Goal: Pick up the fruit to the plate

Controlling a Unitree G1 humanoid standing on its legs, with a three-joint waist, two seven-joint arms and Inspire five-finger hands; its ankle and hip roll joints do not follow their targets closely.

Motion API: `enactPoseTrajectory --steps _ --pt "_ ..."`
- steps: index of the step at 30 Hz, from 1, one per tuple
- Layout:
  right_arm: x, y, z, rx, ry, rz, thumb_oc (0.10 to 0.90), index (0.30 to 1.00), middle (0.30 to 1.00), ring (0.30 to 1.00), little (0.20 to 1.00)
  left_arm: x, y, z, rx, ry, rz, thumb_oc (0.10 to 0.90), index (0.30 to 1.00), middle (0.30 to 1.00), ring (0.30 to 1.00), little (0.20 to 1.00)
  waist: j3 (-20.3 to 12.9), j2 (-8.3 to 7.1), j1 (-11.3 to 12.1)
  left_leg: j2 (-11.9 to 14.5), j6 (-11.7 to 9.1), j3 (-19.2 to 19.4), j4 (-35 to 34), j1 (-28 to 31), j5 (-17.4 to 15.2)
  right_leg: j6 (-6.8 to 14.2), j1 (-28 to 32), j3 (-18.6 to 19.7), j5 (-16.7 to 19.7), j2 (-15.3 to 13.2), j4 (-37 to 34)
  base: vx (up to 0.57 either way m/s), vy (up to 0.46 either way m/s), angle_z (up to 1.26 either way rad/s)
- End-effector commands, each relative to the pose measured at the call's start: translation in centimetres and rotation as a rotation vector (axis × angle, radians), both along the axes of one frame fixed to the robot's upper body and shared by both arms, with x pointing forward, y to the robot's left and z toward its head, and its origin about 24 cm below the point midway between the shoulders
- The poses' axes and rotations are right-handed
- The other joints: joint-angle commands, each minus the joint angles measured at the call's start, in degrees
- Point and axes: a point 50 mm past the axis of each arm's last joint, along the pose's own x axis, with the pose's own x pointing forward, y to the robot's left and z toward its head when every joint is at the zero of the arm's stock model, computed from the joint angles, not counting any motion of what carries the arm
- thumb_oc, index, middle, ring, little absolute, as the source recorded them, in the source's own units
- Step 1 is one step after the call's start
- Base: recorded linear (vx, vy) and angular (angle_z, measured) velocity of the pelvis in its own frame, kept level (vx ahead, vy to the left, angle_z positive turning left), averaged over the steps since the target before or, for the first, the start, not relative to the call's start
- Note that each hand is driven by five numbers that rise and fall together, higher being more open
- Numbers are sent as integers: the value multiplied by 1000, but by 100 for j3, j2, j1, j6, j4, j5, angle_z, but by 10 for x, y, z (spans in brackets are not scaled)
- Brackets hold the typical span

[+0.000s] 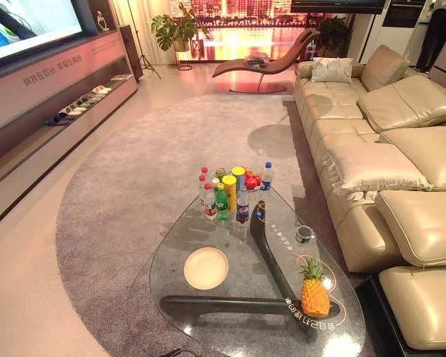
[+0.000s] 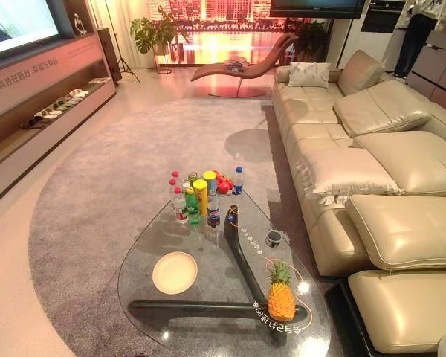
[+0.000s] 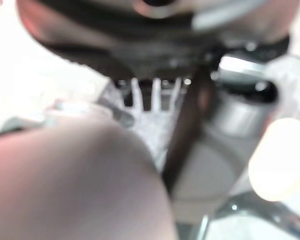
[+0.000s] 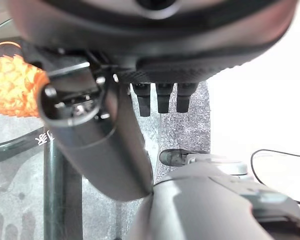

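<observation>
A pineapple (image 1: 315, 294) stands upright near the front right corner of the glass coffee table (image 1: 230, 238). An empty cream plate (image 1: 206, 268) lies on the glass to its left, well apart from it. Red fruits (image 1: 251, 181) sit at the table's far end behind a cluster of bottles and cans (image 1: 223, 197). In the right wrist view my right hand (image 4: 163, 100) hangs with straight fingers and holds nothing, and the pineapple (image 4: 10, 92) shows beside its thumb. My left hand (image 3: 155, 45) is blurred in its wrist view, its fingers straight and empty.
A small dark cup (image 1: 305, 234) sits on the table's right side. A long beige sofa (image 1: 386, 149) runs close along the table's right. Grey carpet surrounds the table. A low TV unit (image 1: 52, 97) lines the left wall, a lounge chair (image 1: 264, 67) stands far back, and a person (image 1: 440, 30) is at the far right.
</observation>
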Motion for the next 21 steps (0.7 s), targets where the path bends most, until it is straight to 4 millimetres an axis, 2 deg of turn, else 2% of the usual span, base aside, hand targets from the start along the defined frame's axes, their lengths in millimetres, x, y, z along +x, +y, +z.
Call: enactPoseTrajectory --steps 1,7,14,17,21 --pt "-4 10 -3 -8 69 64 800 900 900 900 900 21 -13 1 -41 -46 -28 800 900 900 900 900 146 -171 7 -59 -15 245 33 104 -334 460 -89 21 180 -426 32 0 0 0" --pt "-3 1 -1 -98 39 25 800 900 900 900 900 20 -9 2 -36 -57 -2 800 900 900 900 900 252 -193 -2 -54 1 276 113 3 -330 444 -188 75 193 -414 76 -12 -8 -2" --pt "-3 -18 5 -270 -43 -178 800 900 900 900 900 11 -4 1 -15 -57 26 800 900 900 900 900 319 -270 -23 -66 17 298 207 -37 -388 446 -236 148 221 -357 79 4 -15 -3" --pt "6 -28 10 -311 -103 -316 800 900 900 900 900 12 4 3 6 -61 40 800 900 900 900 900 413 -328 -5 -56 29 281 279 -120 -389 422 -295 165 207 -315 156 -21 -47 -5" --pt "24 -35 18 -346 -203 -395 800 900 900 900 900 13 12 4 31 -57 32 800 900 900 900 900 505 -412 44 -37 52 261 365 -177 -421 391 -361 177 165 -273 276 9 -61 -1"
